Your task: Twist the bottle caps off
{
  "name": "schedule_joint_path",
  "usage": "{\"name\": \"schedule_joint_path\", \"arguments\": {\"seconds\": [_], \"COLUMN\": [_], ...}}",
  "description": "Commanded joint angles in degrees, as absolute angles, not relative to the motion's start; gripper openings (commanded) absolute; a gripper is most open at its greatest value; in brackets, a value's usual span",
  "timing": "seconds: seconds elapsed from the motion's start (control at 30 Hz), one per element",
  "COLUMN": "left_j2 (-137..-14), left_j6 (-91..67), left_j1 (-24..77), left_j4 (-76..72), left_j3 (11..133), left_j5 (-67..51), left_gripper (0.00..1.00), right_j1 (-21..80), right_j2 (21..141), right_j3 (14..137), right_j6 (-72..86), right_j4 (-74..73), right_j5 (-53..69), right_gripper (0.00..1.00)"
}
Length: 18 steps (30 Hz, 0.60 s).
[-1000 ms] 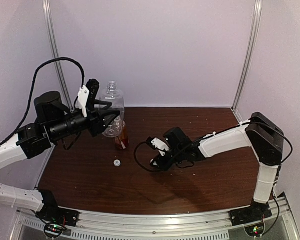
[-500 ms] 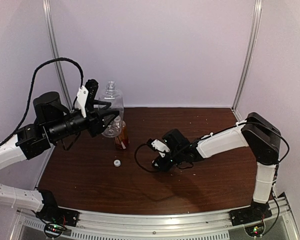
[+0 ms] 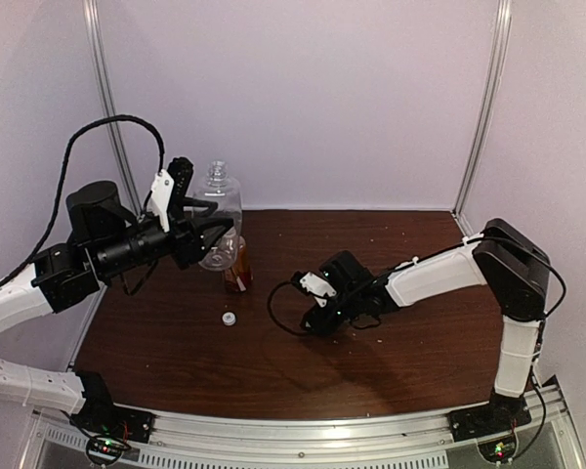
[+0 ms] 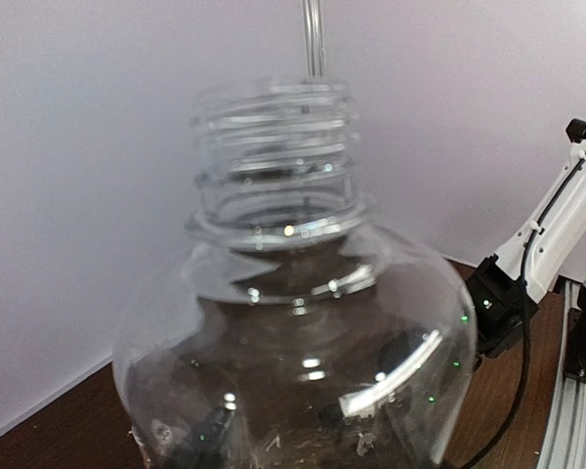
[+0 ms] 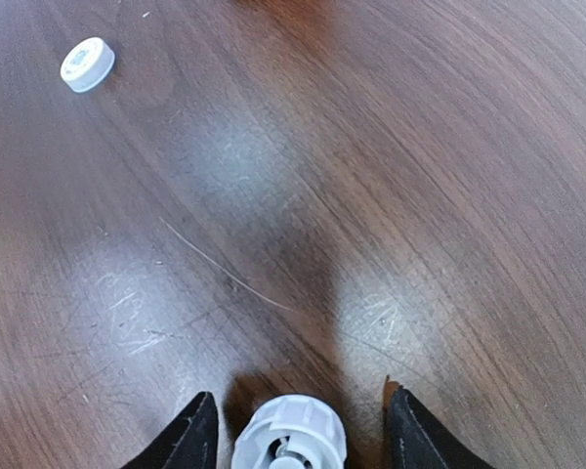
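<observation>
My left gripper (image 3: 211,231) is shut on the clear bottle (image 3: 220,200) and holds it upright above the table's back left. In the left wrist view the clear bottle (image 4: 293,322) fills the frame; its threaded neck is bare and open, and my left gripper (image 4: 293,410) shows dimly through its wall. The amber bottle (image 3: 237,268) stands on the table just below it. One whitish cap (image 3: 229,319) lies on the table in front. My right gripper (image 3: 311,322) is low at the table's middle, open, with another white cap (image 5: 289,438) lying between its fingers (image 5: 197,435), a gap on each side.
The first cap also shows at the far left of the right wrist view (image 5: 87,63). The dark wooden table (image 3: 391,362) has white walls at the back and both sides. A metal rail (image 3: 303,435) runs along the near edge.
My right gripper has shifted slightly right and nearer, staying low over the table. The left arm holds the clear bottle still.
</observation>
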<state>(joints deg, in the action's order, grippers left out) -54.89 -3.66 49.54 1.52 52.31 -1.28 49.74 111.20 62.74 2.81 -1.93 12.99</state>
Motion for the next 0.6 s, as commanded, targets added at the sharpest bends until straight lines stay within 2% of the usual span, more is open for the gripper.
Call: {"name": "schedule_joint_path", "arguments": {"seconds": [0.0, 0.23, 0.57], "left_j2": [-54.25, -54.90, -55.74], "left_j6": [-3.08, -3.83, -4.23], "left_j1": [49.22, 49.20, 49.22], "left_j4": [-0.35, -0.87, -4.15], "left_j3": [51.73, 51.43, 49.78], "left_j5": [-0.82, -1.23, -6.47], "left_gripper": [0.28, 0.29, 0.29], "right_j1": [49.44, 49.40, 48.65], "right_j2": [107.18, 98.50, 81.40], "right_j3": [62.22, 61.48, 63.27], "right_j6": [2.81, 2.96, 2.30], "right_j4": [-3.18, -5.97, -9.18], "right_j5": [12.88, 14.03, 21.62], "right_gripper": [0.66, 0.82, 0.88]}}
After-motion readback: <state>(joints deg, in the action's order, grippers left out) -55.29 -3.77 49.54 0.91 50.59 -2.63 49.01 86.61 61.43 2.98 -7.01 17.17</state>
